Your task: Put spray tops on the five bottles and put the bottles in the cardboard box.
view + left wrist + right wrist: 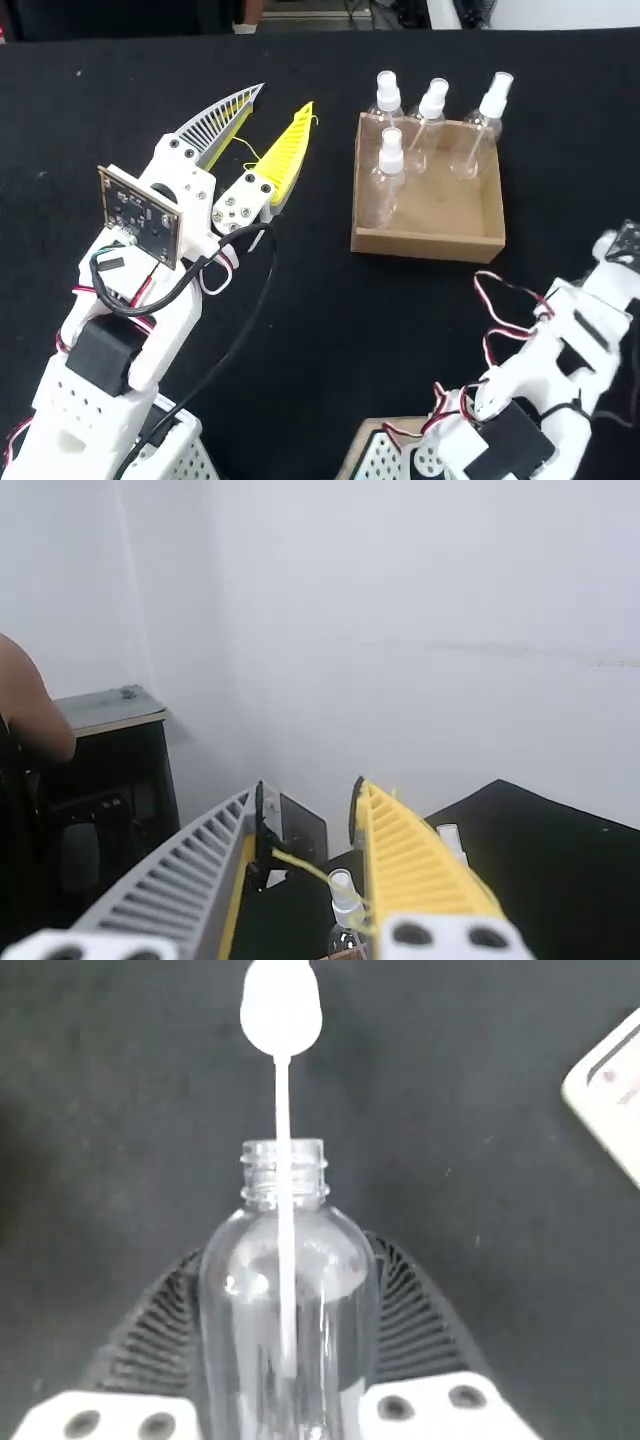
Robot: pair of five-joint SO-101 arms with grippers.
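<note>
A clear bottle (288, 1300) sits between the dark fingers of my right gripper (290, 1270), which is shut on it. A white spray top (280, 1005) hangs beyond the open neck, its thin tube running down into the bottle. The head is not seated on the neck. The cardboard box (428, 240) stands on the black table, right of centre, with several bottles (382, 175) with spray tops upright in it. My left gripper (284, 97) is open and holds nothing, left of the box. In its own view the left gripper (308, 790) points up at a white wall, two spray tops (343, 892) showing below.
The right arm (560, 350) lies at the table's near right corner, in front of the box. A white object's corner (612, 1080) shows beside the held bottle. The left arm's body (110, 350) and cables take up the near left.
</note>
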